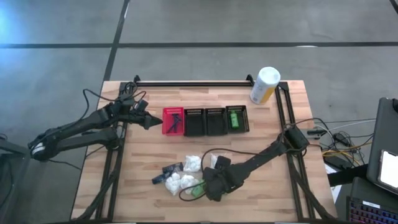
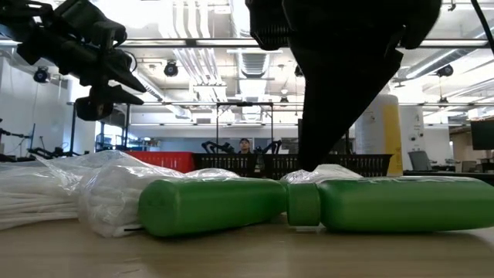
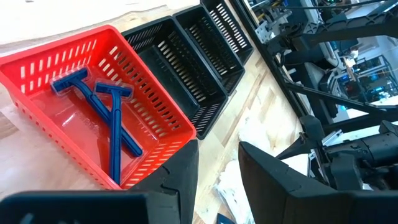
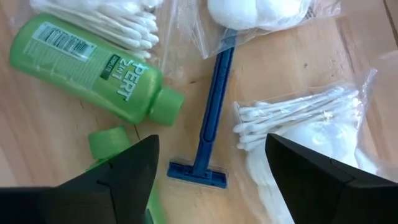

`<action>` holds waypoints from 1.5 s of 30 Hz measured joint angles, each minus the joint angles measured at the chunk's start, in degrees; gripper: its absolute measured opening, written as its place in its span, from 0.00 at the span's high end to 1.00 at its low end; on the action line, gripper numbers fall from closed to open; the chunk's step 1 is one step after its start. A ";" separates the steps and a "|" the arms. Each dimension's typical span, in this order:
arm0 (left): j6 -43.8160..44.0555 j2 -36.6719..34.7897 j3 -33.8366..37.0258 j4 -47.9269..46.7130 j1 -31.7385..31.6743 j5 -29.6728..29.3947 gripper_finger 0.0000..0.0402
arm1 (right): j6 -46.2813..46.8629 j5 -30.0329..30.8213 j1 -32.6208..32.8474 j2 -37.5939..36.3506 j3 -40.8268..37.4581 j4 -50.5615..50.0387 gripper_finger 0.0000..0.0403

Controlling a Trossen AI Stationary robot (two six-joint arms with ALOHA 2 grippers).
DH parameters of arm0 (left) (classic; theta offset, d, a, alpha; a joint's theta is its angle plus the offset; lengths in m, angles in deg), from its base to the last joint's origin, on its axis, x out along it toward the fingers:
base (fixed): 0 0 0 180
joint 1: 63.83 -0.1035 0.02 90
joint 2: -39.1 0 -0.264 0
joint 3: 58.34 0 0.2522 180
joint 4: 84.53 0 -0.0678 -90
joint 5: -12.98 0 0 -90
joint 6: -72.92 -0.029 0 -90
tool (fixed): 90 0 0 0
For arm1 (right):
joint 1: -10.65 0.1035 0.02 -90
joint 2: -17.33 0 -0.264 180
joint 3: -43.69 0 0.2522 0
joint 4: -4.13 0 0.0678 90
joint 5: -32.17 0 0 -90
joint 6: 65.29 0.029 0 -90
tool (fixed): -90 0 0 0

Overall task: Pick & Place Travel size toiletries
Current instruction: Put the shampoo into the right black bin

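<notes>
The toiletries lie in a pile near the table's near edge: a green bottle (image 4: 93,65) on its side, a second green bottle's cap (image 4: 107,140), a blue razor (image 4: 210,112) and clear bags of cotton swabs (image 4: 292,115) and cotton balls (image 4: 258,12). My right gripper (image 4: 211,149) hangs open just above the razor's head, touching nothing; it is over the pile (image 1: 208,185). My left gripper (image 3: 217,171) is open at the red basket (image 3: 163,112), which holds two blue razors (image 3: 106,115). Another green bottle (image 1: 234,118) lies in the rightmost black basket.
Three black mesh baskets (image 1: 214,121) stand in a row to the right of the red basket (image 1: 166,112). A tall white-and-yellow canister (image 1: 264,85) stands at the far right corner. A metal frame rail (image 1: 193,81) runs along the far edge. Bare wood lies between baskets and pile.
</notes>
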 joint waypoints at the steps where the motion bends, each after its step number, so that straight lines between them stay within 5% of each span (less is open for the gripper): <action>1: -0.11 0.00 0.00 0.00 0.00 0.02 0.70 | 0.31 0.00 0.00 0.00 0.00 0.30 0.26; 14: -1.68 -0.01 0.00 0.00 0.00 0.53 0.70 | 1.94 -0.11 0.00 0.00 0.00 1.62 0.20; 32: 8.11 -0.02 0.00 0.00 0.00 0.68 0.70 | 3.55 -1.22 0.00 0.00 0.00 2.69 0.10; 40: -15.55 0.52 0.11 0.37 -0.02 -7.34 0.70 | 2.22 -1.18 0.00 0.00 0.00 2.93 0.14; 45: -18.78 0.61 0.13 1.18 -0.02 -7.82 0.70 | 3.87 -1.05 0.24 0.00 0.00 2.96 0.18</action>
